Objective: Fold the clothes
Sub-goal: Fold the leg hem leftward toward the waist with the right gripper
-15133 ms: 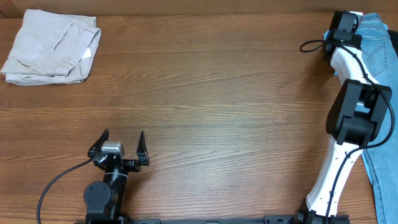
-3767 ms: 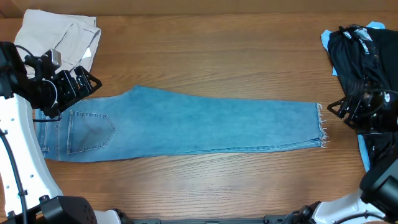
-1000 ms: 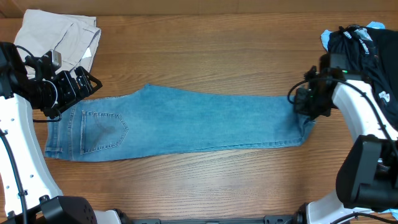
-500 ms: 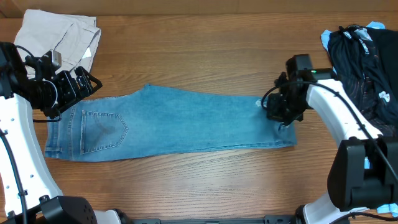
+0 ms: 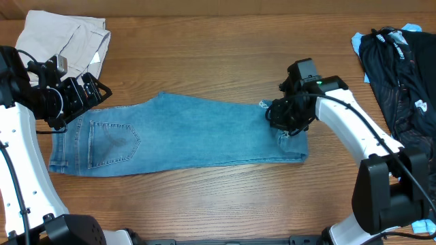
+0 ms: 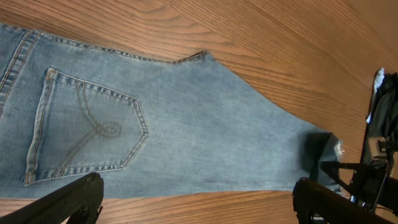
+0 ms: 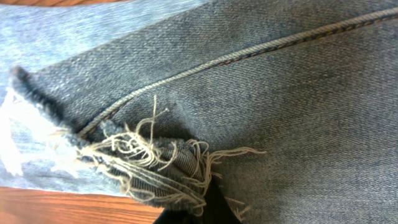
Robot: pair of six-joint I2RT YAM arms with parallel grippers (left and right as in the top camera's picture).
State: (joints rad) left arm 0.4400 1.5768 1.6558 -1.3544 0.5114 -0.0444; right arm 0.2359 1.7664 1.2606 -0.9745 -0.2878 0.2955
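Observation:
The light blue jeans (image 5: pixel 191 133) lie flat across the table, waist at the left, one back pocket (image 5: pixel 112 143) facing up. My right gripper (image 5: pixel 285 117) is shut on the frayed hem end (image 7: pixel 155 165) and holds it lifted over the legs, so the leg end is doubled back toward the left. The right wrist view shows denim and loose threads bunched at the jaws. My left gripper (image 5: pixel 87 92) is open and empty, hovering above the waist end. Its wrist view shows the pocket (image 6: pixel 87 127) and the legs (image 6: pixel 217 143) to the right of it.
A folded beige garment (image 5: pixel 58 51) lies at the back left corner. A heap of dark clothes (image 5: pixel 398 64) lies at the right edge, over something light blue. Bare wood runs along the front of the table.
My right gripper has carried the hem end leftward, from near the table's right side to past mid-right, shortening the laid-out legs. The left arm has risen and moved a little way.

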